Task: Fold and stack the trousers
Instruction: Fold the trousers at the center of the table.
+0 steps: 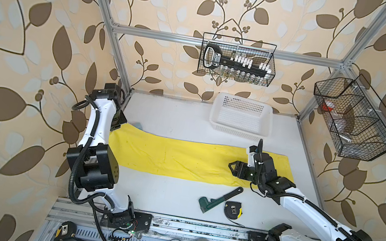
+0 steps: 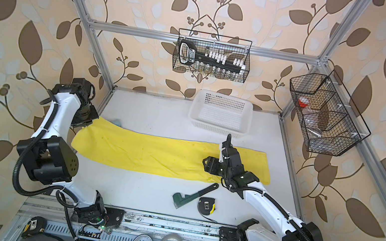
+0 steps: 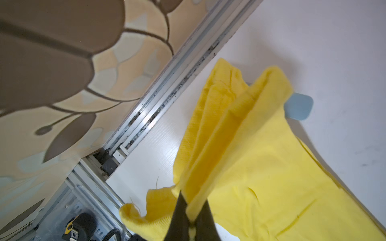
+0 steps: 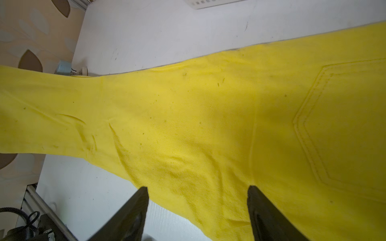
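Note:
The yellow trousers [image 1: 175, 157] [image 2: 150, 153] lie lengthwise across the table from left to right, with both legs together. In the left wrist view my left gripper [image 3: 193, 208] is shut on the bunched leg end of the trousers [image 3: 240, 146], lifted well off the table by the left frame rail. In both top views its jaws are hidden under the left wrist. My right gripper [image 1: 233, 168] [image 4: 197, 187] stands open just above the seat end of the trousers [image 4: 208, 114], beside a back pocket, with nothing between its fingers.
A white perforated basket [image 1: 237, 131] stands at the back, just right of the middle. A green pipe wrench [image 1: 220, 200] and a tape measure [image 1: 233, 208] lie in front of the trousers. A small blue object [image 3: 298, 106] sits behind the leg end. Two wire baskets hang on the frame.

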Controlling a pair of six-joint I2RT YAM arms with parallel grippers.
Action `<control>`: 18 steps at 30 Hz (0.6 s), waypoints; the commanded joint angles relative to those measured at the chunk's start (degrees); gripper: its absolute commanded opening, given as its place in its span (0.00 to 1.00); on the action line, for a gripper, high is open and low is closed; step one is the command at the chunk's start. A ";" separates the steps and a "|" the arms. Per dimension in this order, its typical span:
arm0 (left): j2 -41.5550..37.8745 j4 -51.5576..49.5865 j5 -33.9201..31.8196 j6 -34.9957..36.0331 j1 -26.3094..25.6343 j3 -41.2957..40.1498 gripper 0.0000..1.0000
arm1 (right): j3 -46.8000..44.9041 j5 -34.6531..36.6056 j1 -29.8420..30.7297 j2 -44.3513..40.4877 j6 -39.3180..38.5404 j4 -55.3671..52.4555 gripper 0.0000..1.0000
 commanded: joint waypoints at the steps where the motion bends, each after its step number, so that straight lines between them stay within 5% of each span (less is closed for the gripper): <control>1: -4.68 -4.50 8.45 -2.25 -3.87 1.97 0.00 | 1.25 -1.48 -1.50 -0.54 -1.46 -0.68 0.75; 18: -4.20 3.33 17.87 -21.39 -35.77 2.24 0.00 | -0.57 -4.76 -9.26 -4.43 -4.09 -2.96 0.75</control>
